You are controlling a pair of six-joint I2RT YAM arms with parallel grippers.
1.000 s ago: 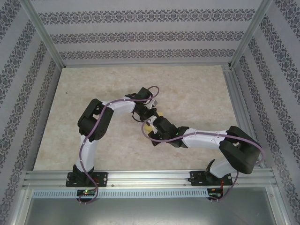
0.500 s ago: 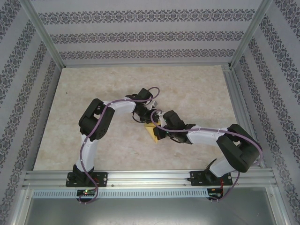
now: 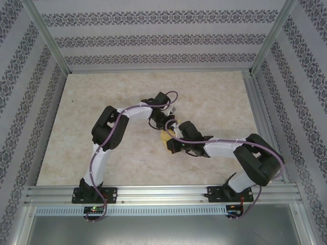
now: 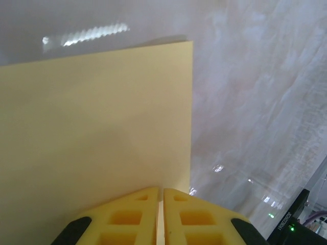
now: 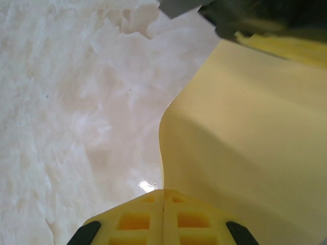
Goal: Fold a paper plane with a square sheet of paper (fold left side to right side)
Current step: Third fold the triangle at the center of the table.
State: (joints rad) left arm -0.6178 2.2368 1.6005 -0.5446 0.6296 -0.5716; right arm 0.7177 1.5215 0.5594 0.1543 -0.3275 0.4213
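Note:
The square sheet of paper (image 4: pixel 92 132) is thin, matte and yellow. It hangs lifted off the table between both grippers. My left gripper (image 4: pixel 163 191) is slightly open at it near one straight edge. My right gripper (image 5: pixel 163 193) is shut on another edge, where the sheet (image 5: pixel 245 132) bows in a soft curve. From above, the two grippers meet at the table's middle, the left gripper (image 3: pixel 163 125) just behind the right gripper (image 3: pixel 172 145). A small patch of the sheet (image 3: pixel 164 138) shows between them. The paper plane is out of view.
The pale marbled table (image 3: pixel 214 102) stretches out on all sides of the arms. Patterned walls and aluminium posts (image 3: pixel 48 41) enclose it. A metal rail (image 3: pixel 163 194) runs along the near edge by the arm bases.
The right wrist has swung right and back, away from the near edge. The left arm has shifted slightly right. Less of the sheet shows from above than half a second ago.

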